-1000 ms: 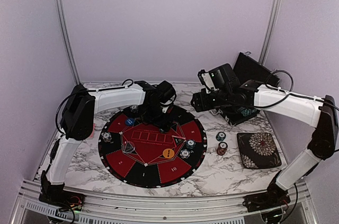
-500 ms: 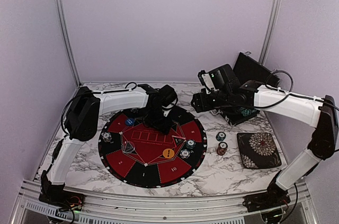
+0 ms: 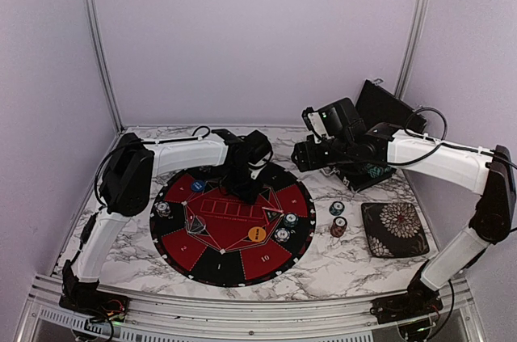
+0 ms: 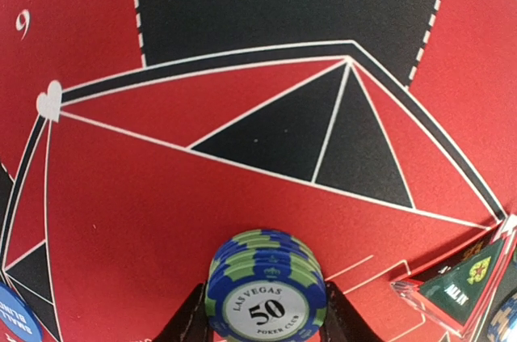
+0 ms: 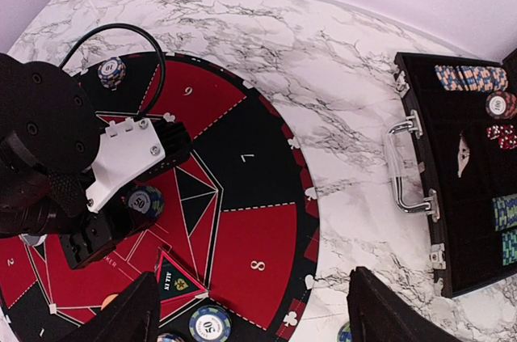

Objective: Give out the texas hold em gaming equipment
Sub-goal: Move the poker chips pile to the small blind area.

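A blue-and-green stack of poker chips [image 4: 266, 289] marked 50 stands on the red centre of the round felt mat [image 3: 234, 257]. My left gripper [image 4: 265, 319] is shut on it, one dark finger pressed against each side. The right wrist view shows the same stack [image 5: 139, 201] under the left wrist. My right gripper [image 5: 252, 277] hangs open and holds nothing above the mat's right edge. Other chip stacks [image 3: 163, 209] [image 3: 291, 219] sit on the mat, with a blue button [image 3: 198, 186] and an orange button [image 3: 257, 234]. Two more stacks [image 3: 337, 208] [image 3: 338, 226] stand on the marble.
The open black case [image 5: 468, 180] with rows of chips lies on the marble at the right. In front of it lies a dark flower-patterned tray [image 3: 394, 229]. A triangular all-in marker [image 5: 178, 279] rests on the mat near another chip stack [image 5: 209, 325].
My left gripper's jaws have closed in from wide open onto the blue-and-green chip stack, and the left wrist has shifted slightly right. The right arm has not moved.
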### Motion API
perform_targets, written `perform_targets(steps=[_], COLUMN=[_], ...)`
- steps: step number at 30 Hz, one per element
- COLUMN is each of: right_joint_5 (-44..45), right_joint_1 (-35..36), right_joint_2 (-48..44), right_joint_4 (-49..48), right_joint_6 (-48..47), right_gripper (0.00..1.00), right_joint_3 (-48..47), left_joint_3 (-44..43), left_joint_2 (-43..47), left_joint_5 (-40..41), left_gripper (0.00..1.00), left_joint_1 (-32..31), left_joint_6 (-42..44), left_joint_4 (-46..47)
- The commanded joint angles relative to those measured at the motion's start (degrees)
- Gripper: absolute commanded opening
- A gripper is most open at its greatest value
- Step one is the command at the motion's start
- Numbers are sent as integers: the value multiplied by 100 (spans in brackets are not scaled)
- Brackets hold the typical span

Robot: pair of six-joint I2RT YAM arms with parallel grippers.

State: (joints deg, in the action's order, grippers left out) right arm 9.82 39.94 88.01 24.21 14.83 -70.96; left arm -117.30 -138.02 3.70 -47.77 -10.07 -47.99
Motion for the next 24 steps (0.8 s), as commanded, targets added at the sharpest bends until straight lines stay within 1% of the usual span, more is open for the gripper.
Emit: perform_targets(steps=[1, 5, 12, 17, 24], right_joint_5=[94, 107, 114, 131, 151], right_joint_1=[-40, -46, -41, -41, -46], right_joint_2=[-167, -178, -200, -225, -224], right_joint_4=[-61, -50, -44, -14, -13], right_joint_6=[49, 64, 90, 100, 108], right_gripper=[77, 77, 77, 77, 77], right_joint_3=[-6, 17, 38, 69, 100], left_joint_3=[-19, 46, 59, 58, 41], left_joint_2=[-157, -138, -151, -192, -240], left_joint_5=[153, 249, 741, 702, 563], left_gripper=[38, 35, 34, 31, 30], left_joint_1=[-49, -69, -41, 28, 155], left_joint_6=[67, 83, -38, -110, -159], left_joint_4=[-176, -176, -176, -159, -88])
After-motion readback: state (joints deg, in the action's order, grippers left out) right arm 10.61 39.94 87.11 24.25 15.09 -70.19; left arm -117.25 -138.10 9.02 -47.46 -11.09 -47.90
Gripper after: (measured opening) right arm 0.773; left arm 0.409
